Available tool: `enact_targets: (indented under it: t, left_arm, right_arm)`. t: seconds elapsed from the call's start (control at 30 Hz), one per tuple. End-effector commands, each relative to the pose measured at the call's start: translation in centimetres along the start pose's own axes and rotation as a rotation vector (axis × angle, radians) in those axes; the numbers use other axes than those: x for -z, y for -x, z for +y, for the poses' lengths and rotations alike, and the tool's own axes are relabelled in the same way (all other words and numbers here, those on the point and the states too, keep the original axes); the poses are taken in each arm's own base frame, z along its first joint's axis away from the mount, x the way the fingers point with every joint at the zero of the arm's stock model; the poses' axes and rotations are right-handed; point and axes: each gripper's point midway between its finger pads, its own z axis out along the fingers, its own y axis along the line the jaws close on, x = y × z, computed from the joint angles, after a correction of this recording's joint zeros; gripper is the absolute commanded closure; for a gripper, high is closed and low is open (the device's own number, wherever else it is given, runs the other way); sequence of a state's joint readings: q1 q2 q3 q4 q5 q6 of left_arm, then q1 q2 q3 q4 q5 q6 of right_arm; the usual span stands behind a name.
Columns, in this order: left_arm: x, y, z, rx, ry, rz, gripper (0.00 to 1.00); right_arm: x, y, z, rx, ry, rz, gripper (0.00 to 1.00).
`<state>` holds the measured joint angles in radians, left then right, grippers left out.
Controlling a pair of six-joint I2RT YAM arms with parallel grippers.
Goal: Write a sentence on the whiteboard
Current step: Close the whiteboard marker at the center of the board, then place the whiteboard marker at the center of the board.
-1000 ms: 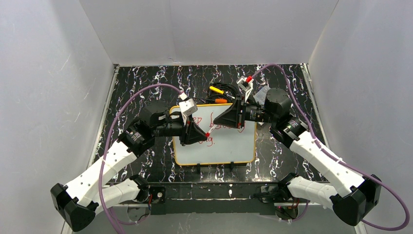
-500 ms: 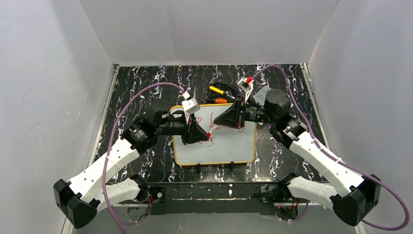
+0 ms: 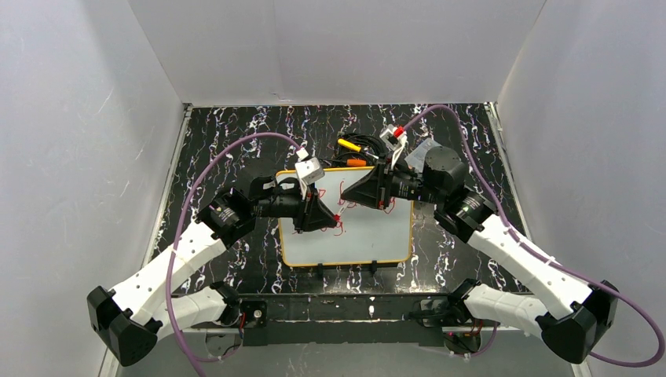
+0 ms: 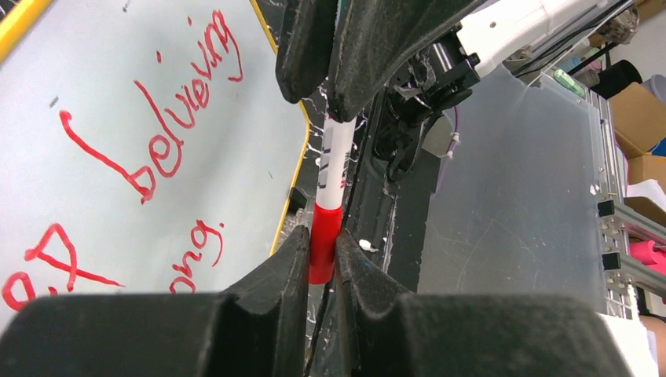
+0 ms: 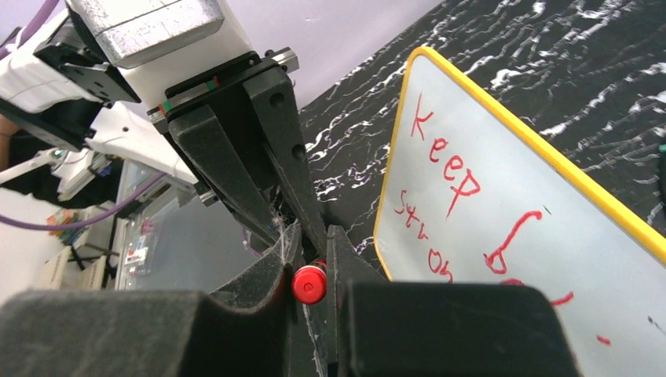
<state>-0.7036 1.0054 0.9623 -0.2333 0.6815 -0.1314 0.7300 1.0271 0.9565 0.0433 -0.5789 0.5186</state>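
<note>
Top view, left of frame: the left arm reaches in from the lower left across the black marbled table, a purple cable looping above it. The left gripper sits over the left-centre part of the whiteboard. In the left wrist view its jaws are clamped on the red cap of a marker, one pad pressed to each side.

Centre of frame: the whiteboard lies flat in the middle of the table, with a yellow-orange rim and two small black clips at its lower edge. The marker's white barrel bridges the two grippers above the board, cap end toward the left gripper.

The sentence is in red handwriting on the board's upper half. The right wrist view reads "Keep" with "stron" beneath. The left wrist view reads "believing" and, lower down, "ong." In the top view the grippers cover most of it.

Just above the board's upper edge are a yellow object and an orange object, too small to identify.

Right of centre: the right gripper faces the left one tip to tip, jaws closed on the marker's barrel. The barrel's round red tail end shows between the fingers. The right arm comes in from the lower right.
</note>
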Motion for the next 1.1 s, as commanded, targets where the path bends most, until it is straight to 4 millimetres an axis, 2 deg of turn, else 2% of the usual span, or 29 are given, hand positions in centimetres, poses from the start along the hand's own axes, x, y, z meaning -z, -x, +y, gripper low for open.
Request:
enact_targets:
  t: [0.0, 0.07, 0.13, 0.23, 0.33, 0.43, 0.53, 0.63, 0.7, 0.8, 0.9, 0.97, 1.07]
  left_arm:
    - [1.7, 8.1, -1.4, -0.204, 0.028, -0.248, 0.84]
    - [2.1, 7.1, -0.8, -0.184, 0.077, -0.224, 0.64]
    - [2.9, 6.8, -0.2, -0.172, 0.132, -0.215, 0.49]
    - [3.9, 7.2, 0.9, -0.142, 0.217, -0.205, 0.33]
    - [5.0, 8.5, 2.1, -0.095, 0.299, -0.218, 0.25]
    - [6.3, 10.2, 4.0, -0.018, 0.387, -0.238, 0.19]
    - [8.6, 11.1, 7.7, 0.105, 0.516, -0.277, 0.18]
    - [12.5, 10.7, 12.2, 0.211, 0.706, -0.346, 0.15]
    - [15.0, 9.7, 14.3, 0.273, 0.823, -0.378, 0.12]
    - [18.4, 7.6, 16.6, 0.351, 0.964, -0.417, 0.08]
    - [21.0, 4.7, 18.3, 0.396, 1.098, -0.423, 0.06]
    - [21.8, 2.9, 19.0, 0.403, 1.164, -0.408, 0.05]
    - [21.6, 0.9, 19.4, 0.411, 1.186, -0.398, 0.05]
  right_arm:
    - [1.4, 0.2, 1.8, 0.026, -0.067, 0.033, 0.99]
    - [2.6, 2.1, 2.1, 0.089, -0.131, -0.003, 0.99]
    - [3.9, 3.6, 1.5, 0.125, -0.235, -0.021, 0.99]
    - [6.5, 4.9, -1.1, 0.147, -0.468, -0.035, 0.99]
    - [9.9, 6.9, -4.4, 0.174, -0.757, -0.073, 0.99]
    - [12.5, 8.6, -6.7, 0.212, -0.99, -0.061, 0.99]
    - [15.6, 9.4, -9.5, 0.253, -1.267, -0.004, 0.99]
    - [19.2, 9.2, -12.7, 0.281, -1.564, 0.078, 0.99]
    - [20.6, 7.5, -15.4, 0.23, -1.632, 0.161, 0.99]
    - [22.6, 3.5, -20.2, 0.059, -1.613, 0.254, 0.99]
    - [24.2, -0.7, -23.3, -0.105, -1.579, 0.265, 0.99]
    - [24.7, -2.9, -24.8, -0.184, -1.57, 0.253, 0.99]
    - [24.3, -6.2, -27.0, -0.276, -1.561, 0.284, 0.99]
